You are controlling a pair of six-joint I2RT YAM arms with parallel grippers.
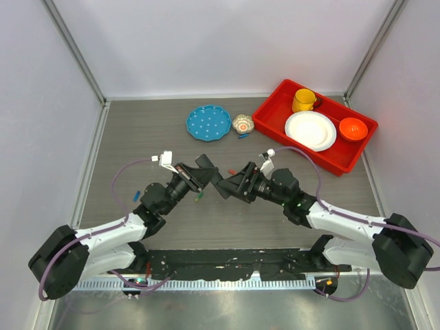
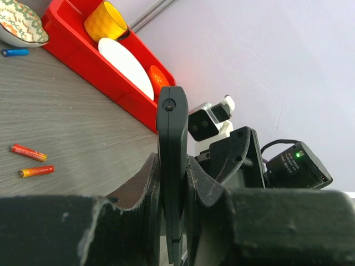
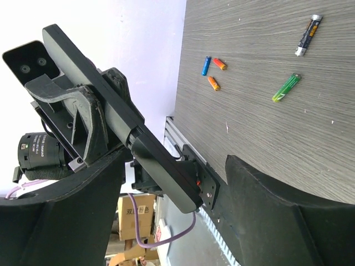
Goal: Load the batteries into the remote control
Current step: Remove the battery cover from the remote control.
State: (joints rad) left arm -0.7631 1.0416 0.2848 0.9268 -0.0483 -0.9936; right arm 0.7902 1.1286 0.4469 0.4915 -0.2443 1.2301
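Above mid-table, left gripper clamps the remote, its long axis running between the wide-open jaws of the right gripper; batteries lie on the table below, unloaded.

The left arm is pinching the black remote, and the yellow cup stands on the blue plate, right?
Not quite. The left gripper does pinch the remote, but the yellow cup stands in the red tray, next to the white plate. The blue plate lies outside the tray, to its left. The overhead view shows this.
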